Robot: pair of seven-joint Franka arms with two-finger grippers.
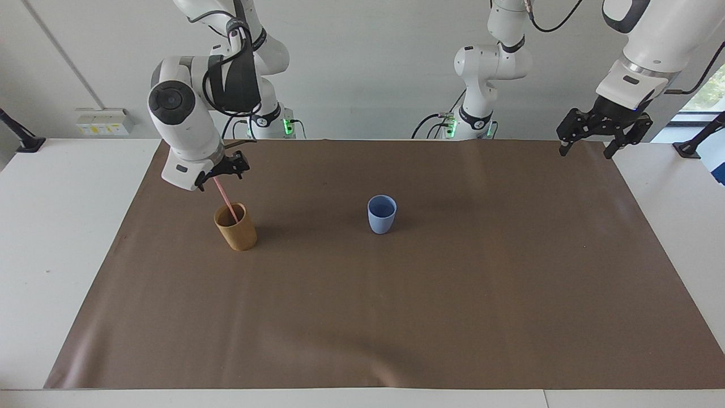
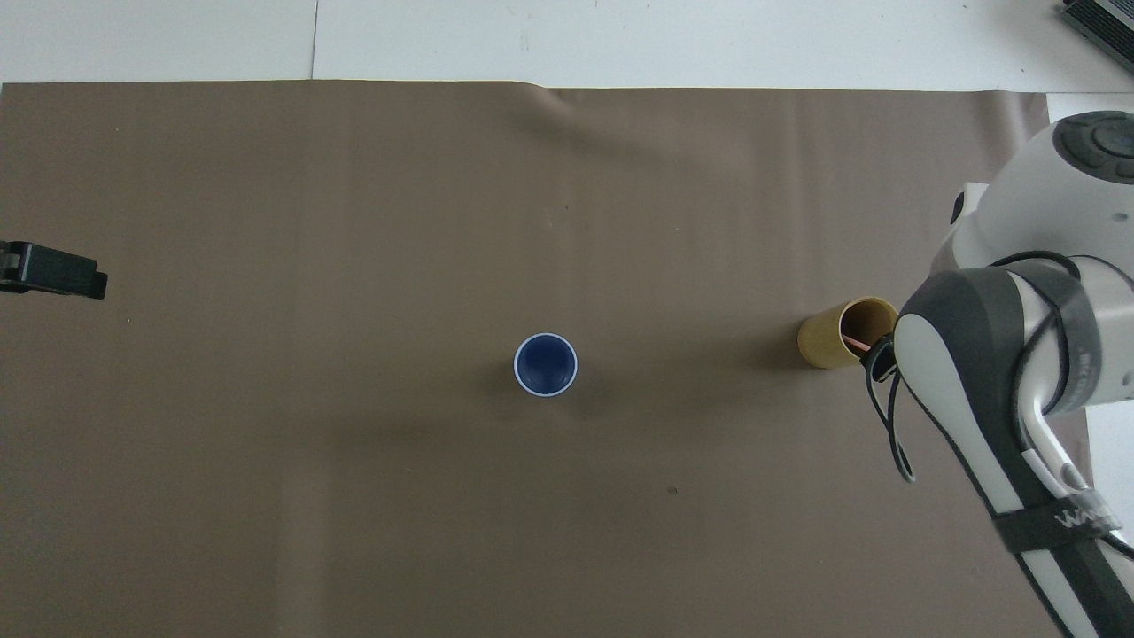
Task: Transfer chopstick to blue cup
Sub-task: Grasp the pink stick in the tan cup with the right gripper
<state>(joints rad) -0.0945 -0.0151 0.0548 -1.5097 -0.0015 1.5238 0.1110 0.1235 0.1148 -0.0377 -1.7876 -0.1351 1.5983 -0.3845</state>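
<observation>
A: Where was the thin pale pink chopstick (image 1: 225,198)?

B: It stood tilted inside the tan wood-coloured cylindrical cup (image 1: 235,227), toward the right arm's end of the tabletop (image 1: 68,238). Its lower end sat in the cup; its upper end leaned up toward the robots.

A: And the right pincer (image 1: 222,170)?

B: It was at the chopstick's upper end, above the tan cup. Its fingers stood apart; whether they touched the stick could not be told. From overhead the right arm covered most of the stick, and only a short pink length showed at the cup's mouth (image 2: 854,340).

A: The small matte light-blue cup (image 1: 382,214)?

B: Upright on the brown mat (image 1: 396,317), near the middle, well apart from the tan cup. Nothing showed inside it.

A: The left pincer (image 1: 601,128)?

B: Raised over the mat's corner at the left arm's end, fingers apart, holding nothing. That arm was moving. Overhead, only a dark tip (image 2: 51,270) of it showed at the edge.
</observation>
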